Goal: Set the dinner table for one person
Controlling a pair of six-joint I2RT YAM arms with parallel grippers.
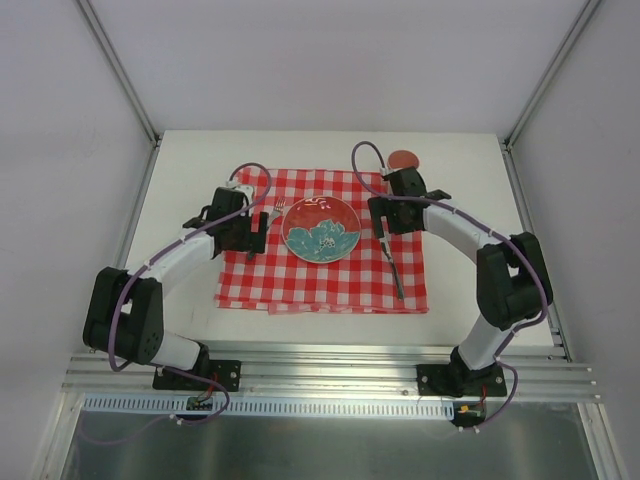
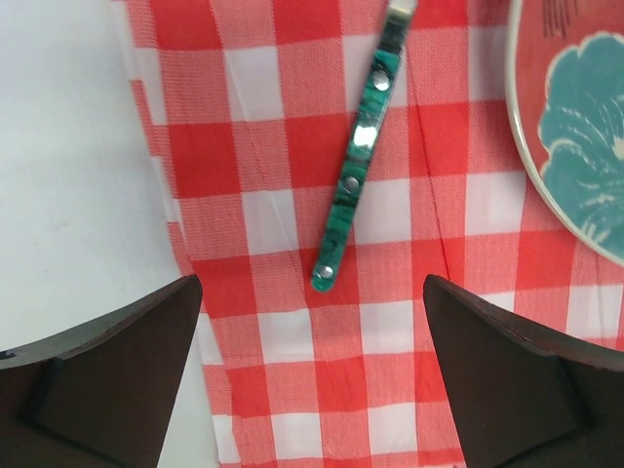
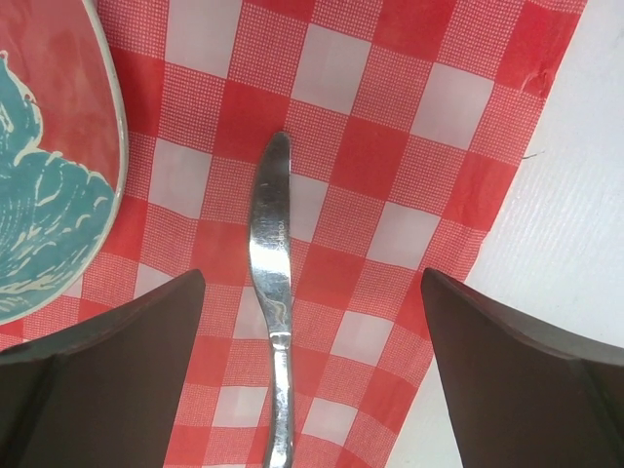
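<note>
A red-and-white checked cloth (image 1: 320,285) lies on the off-white dinner table (image 1: 180,170). A red plate with a teal pattern (image 1: 321,229) sits at the cloth's middle. Left of the plate lies a fork with a green handle (image 2: 359,161), and my left gripper (image 2: 312,292) hangs open above the handle's near end without touching it. Right of the plate lies a steel knife (image 3: 271,253), blade pointing away. My right gripper (image 3: 312,283) stands open over it, one finger on each side, with nothing held.
A small round reddish disc (image 1: 404,159) lies on the table behind the right arm, just off the cloth's far right corner. An aluminium rail (image 1: 330,372) runs along the near edge by the arm bases. White walls close in the table on three sides.
</note>
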